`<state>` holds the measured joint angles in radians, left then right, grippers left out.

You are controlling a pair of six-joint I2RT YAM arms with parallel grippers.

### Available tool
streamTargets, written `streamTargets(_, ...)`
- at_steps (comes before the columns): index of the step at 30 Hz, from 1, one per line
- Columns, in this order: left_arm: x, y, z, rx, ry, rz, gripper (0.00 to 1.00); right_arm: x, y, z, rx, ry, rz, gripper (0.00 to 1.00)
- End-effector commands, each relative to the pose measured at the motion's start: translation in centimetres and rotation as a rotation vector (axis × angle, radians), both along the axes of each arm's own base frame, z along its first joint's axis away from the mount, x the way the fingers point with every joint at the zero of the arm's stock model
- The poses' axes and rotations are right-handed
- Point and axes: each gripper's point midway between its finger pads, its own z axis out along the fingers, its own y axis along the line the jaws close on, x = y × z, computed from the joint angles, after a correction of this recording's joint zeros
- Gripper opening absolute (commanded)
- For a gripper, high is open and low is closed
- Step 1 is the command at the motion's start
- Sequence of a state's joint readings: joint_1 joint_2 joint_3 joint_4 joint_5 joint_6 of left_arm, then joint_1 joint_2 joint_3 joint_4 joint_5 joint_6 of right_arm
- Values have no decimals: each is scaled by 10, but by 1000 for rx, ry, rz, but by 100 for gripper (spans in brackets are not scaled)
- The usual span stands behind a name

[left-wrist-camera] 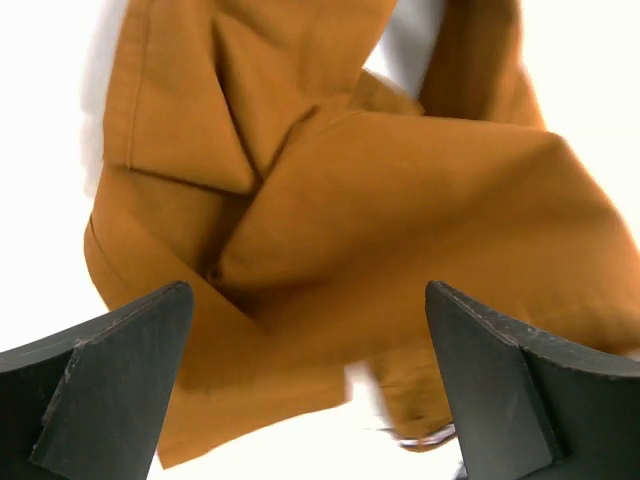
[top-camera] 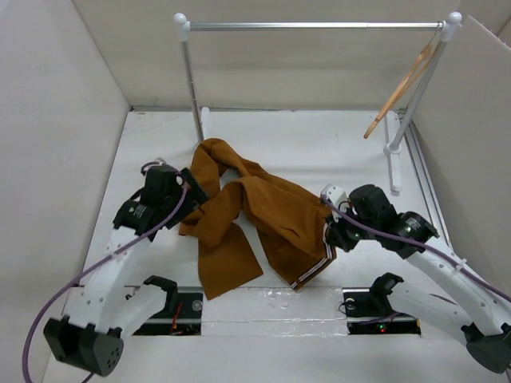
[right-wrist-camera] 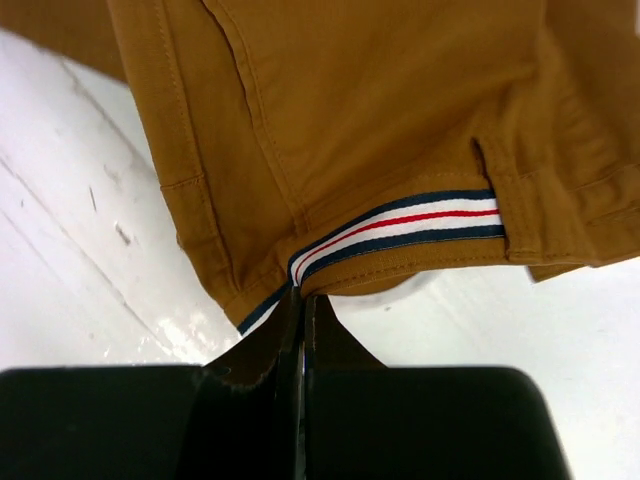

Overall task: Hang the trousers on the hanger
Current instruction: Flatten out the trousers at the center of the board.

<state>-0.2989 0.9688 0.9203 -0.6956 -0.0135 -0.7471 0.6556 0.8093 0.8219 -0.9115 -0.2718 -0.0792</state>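
Note:
The rust-brown trousers [top-camera: 255, 219] lie crumpled on the white table, legs folded over each other, the striped waistband trim [top-camera: 319, 267] at the near right. My right gripper [top-camera: 331, 238] is shut on the striped waistband edge, seen pinched in the right wrist view [right-wrist-camera: 303, 295]. My left gripper [top-camera: 192, 191] is open above the left side of the trousers; its fingers [left-wrist-camera: 110, 370] spread wide over the brown cloth [left-wrist-camera: 380, 220], holding nothing. The light wooden hanger [top-camera: 403, 84] hangs from the right end of the rail.
A silver rail [top-camera: 315, 26] on white posts stands at the back. Its right foot [top-camera: 393, 152] rests on the table. White walls enclose the table on the left, back and right.

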Motion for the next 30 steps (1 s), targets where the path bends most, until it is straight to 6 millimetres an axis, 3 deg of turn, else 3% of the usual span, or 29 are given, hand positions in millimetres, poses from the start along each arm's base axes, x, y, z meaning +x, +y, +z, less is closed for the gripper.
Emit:
streamTargets(1, -14, 9, 22, -132, -72, 188, 99, 33, 0, 41, 13, -155, -48, 0)
streamTargets(5, -43, -7, 12, -297, 26, 232, 99, 49, -9, 53, -7, -205, -53, 0)
streamTargets(10, -61, -7, -5, -357, 87, 300, 99, 58, -13, 68, 10, -246, -59, 0)
streamTargets(16, -39, -13, -20, -478, 97, 449, 99, 57, -15, 73, 20, -274, -29, 0)
streamTargets(20, -28, 5, -26, -460, 34, 572, 99, 58, -17, 77, 12, -284, -5, 0)
streamTargets(24, -27, 12, -63, -401, 54, 602, 99, 64, -17, 80, 10, -287, 2, 0)
streamTargets(25, -21, 8, -64, -409, 35, 576, 94, 65, -17, 82, 10, -292, 5, 0)
streamTargets(27, -18, 7, -78, -401, 50, 578, 71, 67, -18, 82, 4, -291, 3, 0)
streamTargets(28, -9, 5, -72, -415, 9, 559, 33, 68, -17, 85, 7, -300, 4, 0)
streamTargets(29, -4, 7, -72, -400, -10, 563, 15, 71, -19, 84, 2, -298, -3, 0)
streamTargets(30, 6, 8, -60, -401, -52, 560, 5, 72, -18, 84, 3, -298, -1, 0)
